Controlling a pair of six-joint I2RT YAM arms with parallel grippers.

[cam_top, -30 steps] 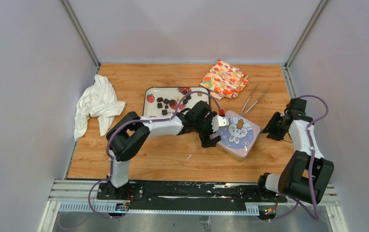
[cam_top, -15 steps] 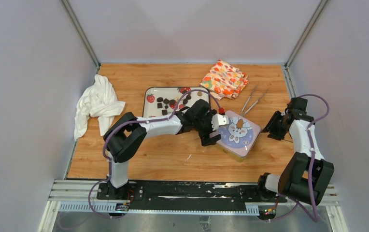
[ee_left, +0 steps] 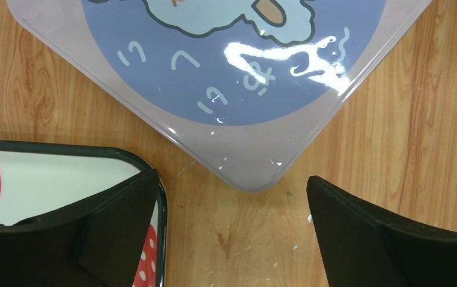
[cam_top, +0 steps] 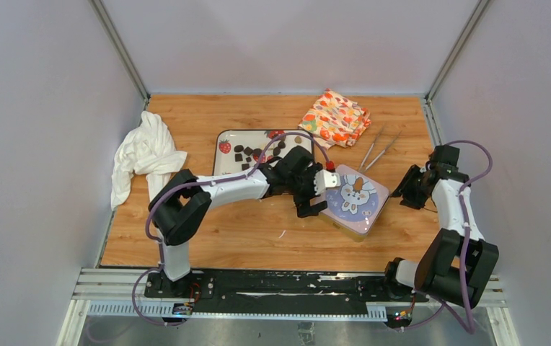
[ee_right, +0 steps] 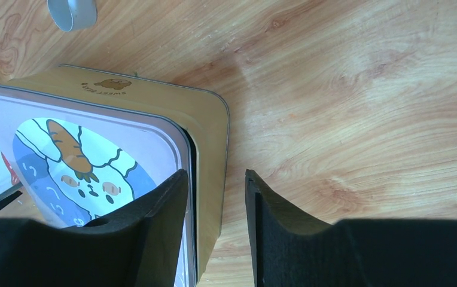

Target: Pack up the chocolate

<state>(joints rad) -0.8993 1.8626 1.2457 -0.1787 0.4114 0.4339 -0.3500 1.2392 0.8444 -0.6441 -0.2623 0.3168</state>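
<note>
— Where is the chocolate to be found?

— The chocolate (cam_top: 239, 157) is scattered on the strawberry-printed tray (cam_top: 226, 170), left of centre on the table (cam_top: 208, 231). None can be seen packed, and the tin (ee_right: 211, 155) is covered by its rabbit lid (cam_top: 355, 196).

— How is the left tool set?

— The left tool (ee_left: 231, 186) is spread wide and empty. It is hung over the tin's nearest corner, with one finger above the tray's edge.

— What is called for, then?

— The lid is probably to be taken off first. The jaws would best be brought down on the lid's rim alone and kept clear of the tray, so that nothing is dragged and no piece is knocked.

— Can the right tool be put to use?

— The right tool (ee_right: 214, 177) is held partly apart beside the tin's right wall, and nothing appears to be gripped. The tin's gold wall could be steadied there, lest the whole tin be lifted with the lid.
</note>
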